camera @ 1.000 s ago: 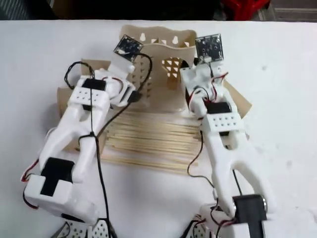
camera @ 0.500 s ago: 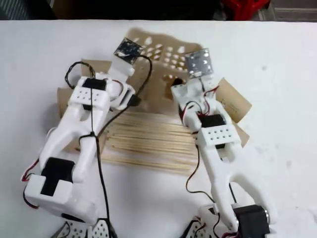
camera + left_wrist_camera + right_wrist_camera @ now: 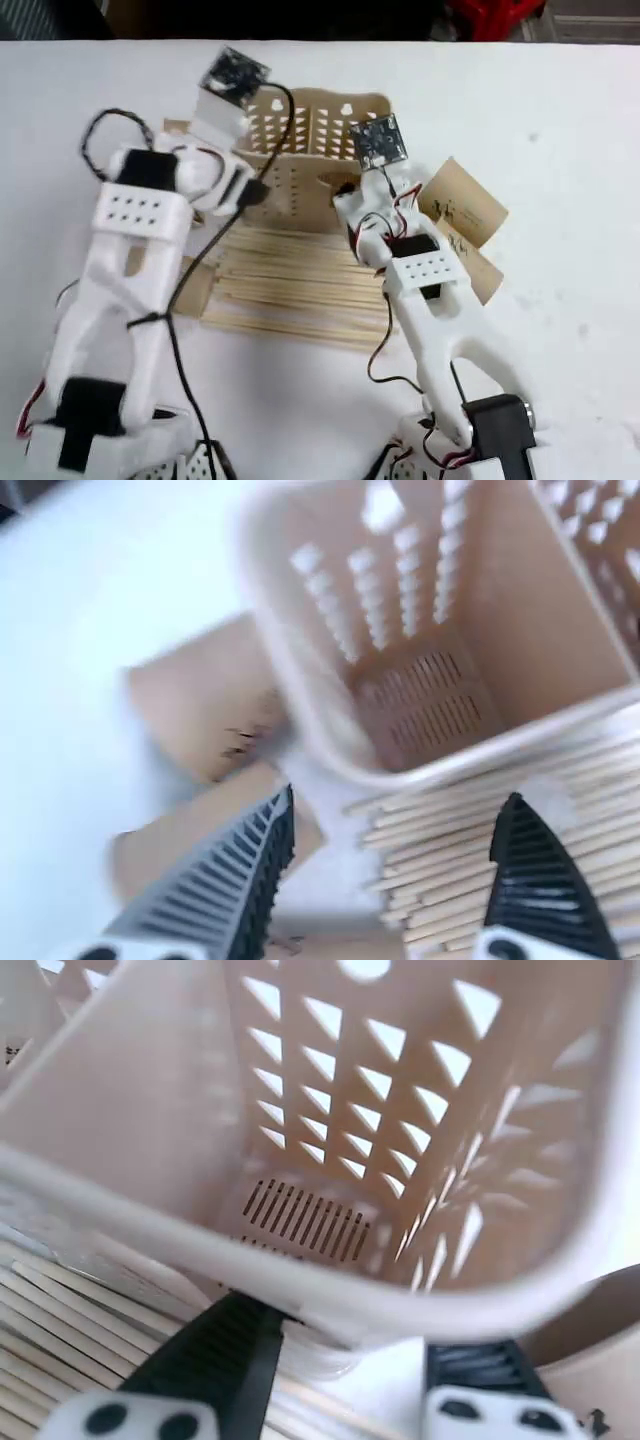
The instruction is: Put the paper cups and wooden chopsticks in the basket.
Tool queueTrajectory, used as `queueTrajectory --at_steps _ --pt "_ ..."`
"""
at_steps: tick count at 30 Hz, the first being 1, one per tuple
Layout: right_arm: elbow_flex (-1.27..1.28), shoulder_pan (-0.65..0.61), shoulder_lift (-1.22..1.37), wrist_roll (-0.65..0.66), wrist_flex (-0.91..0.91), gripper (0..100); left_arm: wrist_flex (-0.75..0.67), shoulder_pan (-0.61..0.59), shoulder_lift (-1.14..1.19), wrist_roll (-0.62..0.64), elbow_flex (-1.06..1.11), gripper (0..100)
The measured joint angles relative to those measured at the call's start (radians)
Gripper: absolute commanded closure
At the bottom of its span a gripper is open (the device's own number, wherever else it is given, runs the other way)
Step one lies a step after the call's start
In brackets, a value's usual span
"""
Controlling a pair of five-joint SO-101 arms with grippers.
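Gaping wide, the left gripper hangs over the wooden chopsticks. The basket lies just ahead of it, and paper cups lie beside its ribbed jaw. The right gripper, jaws apart, has its tips hidden under the basket's near rim.

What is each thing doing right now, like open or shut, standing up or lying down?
basket: standing upright, mouth facing up, nothing inside.
wooden chopsticks: lying flat in a row on the table, outside the basket.
paper cups: lying on their sides on the table.
left end effector: open, holding nothing.
right end effector: open, at the basket's rim.
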Motion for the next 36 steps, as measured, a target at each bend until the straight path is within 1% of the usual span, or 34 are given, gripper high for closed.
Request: queueTrajectory --at_steps 6,8,11,15,20,22,25,30,34,36 --pt "0.000 0.000 0.000 0.000 0.000 82.9 0.141 -0.057 -0.060 0.012 -0.253 69" --pt "0.000 0.000 0.000 0.000 0.000 82.9 0.158 -0.061 -0.061 0.040 -0.339 69" --pt "0.000 0.000 0.000 0.000 0.000 82.9 0.152 -0.060 -0.038 0.089 -0.413 69" --pt "0.000 0.000 0.000 0.000 0.000 82.9 0.110 -0.061 0.132 0.132 -0.473 69" --pt "0.000 0.000 0.000 0.000 0.000 82.9 0.109 -0.060 0.410 0.152 -0.597 69" --pt "0.000 0.000 0.000 0.000 0.000 83.0 0.117 -0.060 0.497 0.152 -0.651 73" --pt "0.000 0.000 0.000 0.000 0.000 83.1 0.133 -0.054 0.601 0.169 -0.718 84" --pt "0.000 0.000 0.000 0.000 -0.006 83.2 0.133 -0.043 0.710 0.178 -0.848 97" --pt "-0.002 -0.002 -0.003 0.000 -0.011 82.9 0.132 -0.009 0.790 0.184 -0.939 98" --pt "-0.002 -0.002 -0.003 0.000 -0.011 82.9 0.133 -0.003 0.821 0.209 -0.977 98"
